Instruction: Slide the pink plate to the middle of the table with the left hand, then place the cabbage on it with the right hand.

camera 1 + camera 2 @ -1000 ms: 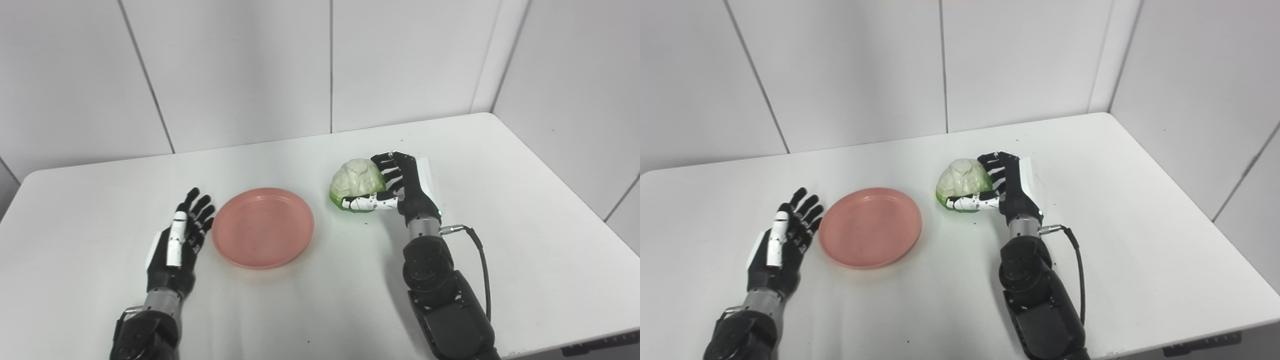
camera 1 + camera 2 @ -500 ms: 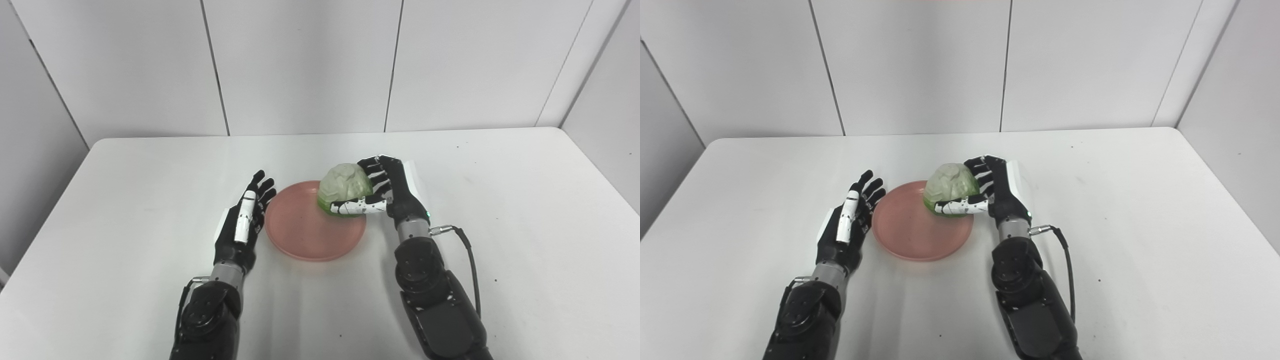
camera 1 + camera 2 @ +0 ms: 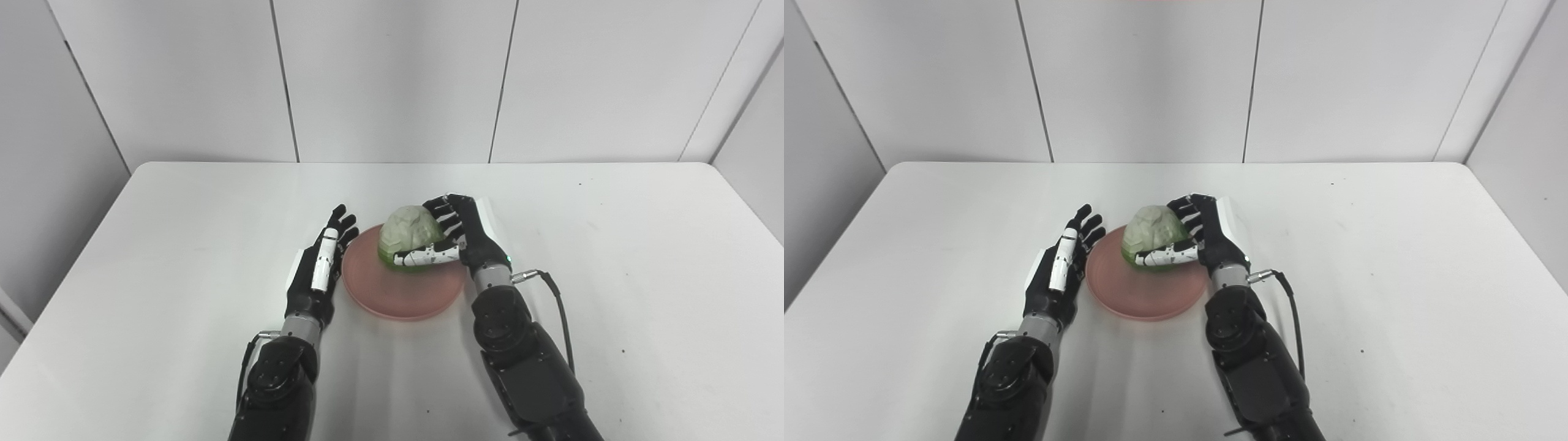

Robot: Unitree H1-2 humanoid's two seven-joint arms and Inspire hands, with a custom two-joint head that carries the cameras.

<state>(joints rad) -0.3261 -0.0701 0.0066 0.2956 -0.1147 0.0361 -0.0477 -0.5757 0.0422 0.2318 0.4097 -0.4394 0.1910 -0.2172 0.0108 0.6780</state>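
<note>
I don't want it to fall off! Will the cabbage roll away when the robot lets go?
Probably not far. The cabbage looks domed on top with a flatter green bottom, so it should sit rather than roll. The pink plate has a raised rim that might stop it. It sits toward the plate's far side, though, in the right hand.

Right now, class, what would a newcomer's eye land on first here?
The pale green cabbage head stands out, gripped by the black right hand over the far side of the round pink plate mid-table. Beside the plate's left rim, the open left hand stands edge-on upon the white table.
</note>
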